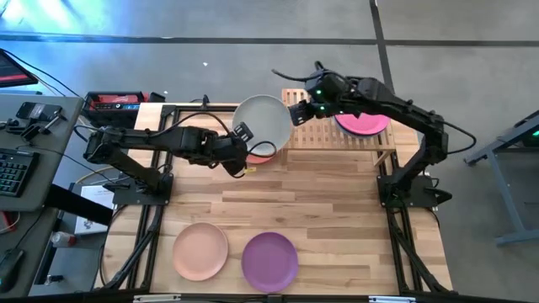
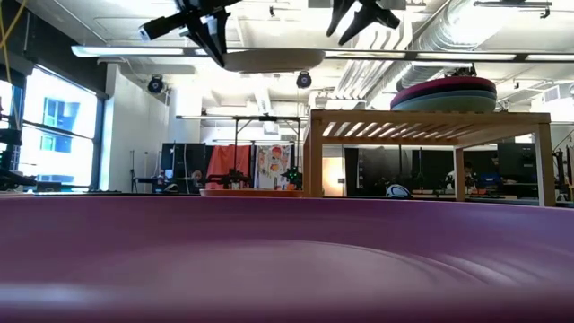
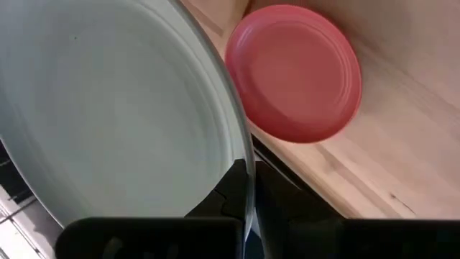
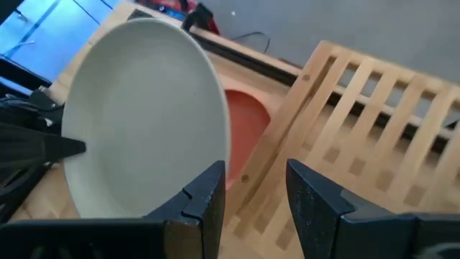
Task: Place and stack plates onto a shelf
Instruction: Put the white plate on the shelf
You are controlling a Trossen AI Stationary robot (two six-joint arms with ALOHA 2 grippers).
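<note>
Plates sit in several places in the high view: a pale grey-green plate (image 1: 262,120) is held up near the far edge of the table (image 1: 337,210), the left gripper (image 1: 242,135) pinching its near-left rim. An orange-red plate (image 1: 263,153) lies on the table, mostly hidden under the held one. The right gripper (image 1: 296,112) hovers just beside the grey-green plate's right edge, over the left end of the shelf (image 1: 307,135). A magenta plate (image 1: 364,124) tops the stack on the shelf's right half. A peach plate (image 1: 200,251) and a purple plate (image 1: 269,261) lie side by side at the near edge.

Low view: the purple plate's rim (image 2: 287,260) fills the foreground. The shelf (image 2: 429,121) stands beyond, carrying the plate stack (image 2: 444,93). The grey-green plate (image 2: 269,59) hangs level, high above the table, between both grippers.

Left wrist view: a dark finger (image 3: 237,191) clamps the grey-green plate's edge (image 3: 108,115); the orange-red plate (image 3: 295,72) lies below.

Right wrist view: the right gripper (image 4: 255,191) is parted and empty, its fingers apart, just short of the grey-green plate (image 4: 144,115), with shelf slats (image 4: 359,108) alongside.
</note>
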